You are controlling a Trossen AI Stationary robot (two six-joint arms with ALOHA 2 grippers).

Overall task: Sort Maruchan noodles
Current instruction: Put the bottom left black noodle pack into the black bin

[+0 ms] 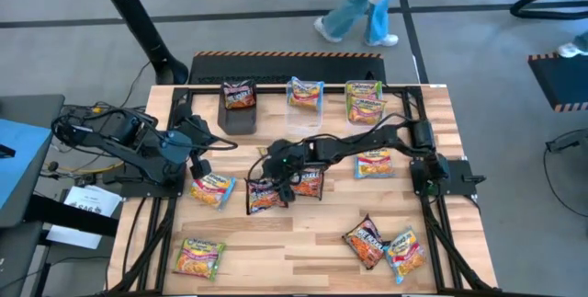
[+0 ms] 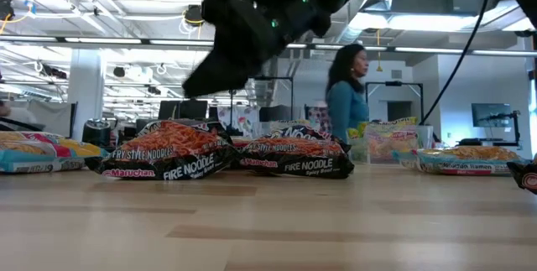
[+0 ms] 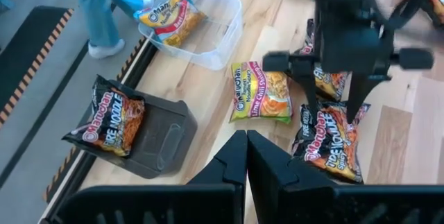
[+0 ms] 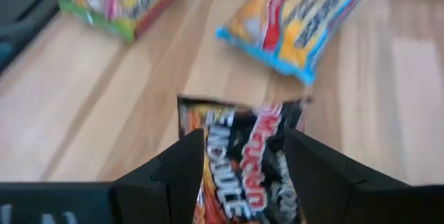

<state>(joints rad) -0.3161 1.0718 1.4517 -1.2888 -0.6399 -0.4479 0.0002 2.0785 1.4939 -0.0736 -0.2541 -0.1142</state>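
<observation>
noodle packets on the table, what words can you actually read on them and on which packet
"Maruchan", "FIRE NOODLE": dark packet on the black box, left wrist view.
"Maruchan", "Lime Chili": green-edged packet on the wood.
"Maruchan", "FIRE NOODLE": dark packet under the right gripper.
"FRY STYLE NOODLE", "Maruchan", "FIRE NOODLE": dark front packet, low view.
"NOODLE": dark packet, right wrist view, rest blurred.
High view packets: too small to read.

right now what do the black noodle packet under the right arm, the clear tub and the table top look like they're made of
Black noodle packet: thin plastic film, probably; glossy, crinkled, printed all over.
Clear tub: see-through hard plastic, likely; the wood and a packet inside show through its walls.
Table top: wood, apparently butcher-block; pale strips with visible grain and seams, low sheen.
</observation>
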